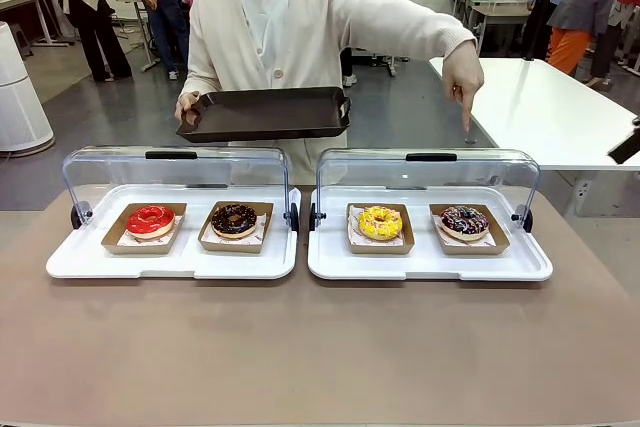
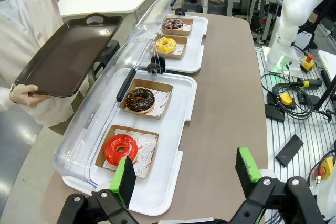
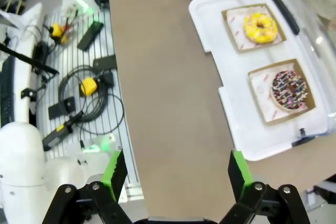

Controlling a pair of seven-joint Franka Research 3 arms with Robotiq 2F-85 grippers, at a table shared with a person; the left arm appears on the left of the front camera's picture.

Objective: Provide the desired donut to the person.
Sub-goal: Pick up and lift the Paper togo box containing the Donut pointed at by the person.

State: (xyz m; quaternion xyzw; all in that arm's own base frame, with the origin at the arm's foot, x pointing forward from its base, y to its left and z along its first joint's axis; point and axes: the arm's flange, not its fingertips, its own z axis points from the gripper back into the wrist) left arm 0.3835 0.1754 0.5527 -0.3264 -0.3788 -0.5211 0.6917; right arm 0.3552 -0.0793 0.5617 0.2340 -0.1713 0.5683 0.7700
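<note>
Spread wide and empty, my left claw [image 2: 185, 170] hangs by the near corner of the left case [image 1: 170, 265], and my right claw [image 3: 177, 167] hangs just as wide and empty over bare counter [image 1: 320, 347], well apart from the right case [image 1: 430, 267]. Both cases sit side by side toward the counter's far edge, their clear lids [image 1: 430, 169] swung back and open. The left case holds a red donut [image 1: 151, 219] and a chocolate donut [image 1: 235, 219]. The right case holds a yellow donut [image 1: 380, 222] and, at the end nearest the counter's right edge, a sprinkled donut [image 1: 464, 221]. Each one lies on paper in its own cardboard boat [image 1: 497, 238]. Beyond the far edge the person [image 1: 270, 27] holds a dark tray [image 1: 265, 112] in one hand, and the other hand [image 1: 463, 72] points a finger down toward the right end of the right case. I take the sprinkled donut to be the one wanted, and the job to be my right claw's. I judge the best approach is from above, centred on the donut, keeping off the raised lid behind it. I would close gently on the sides so the icing is not crushed, lift straight up out of the boat, then carry it over the lid to the tray.
</note>
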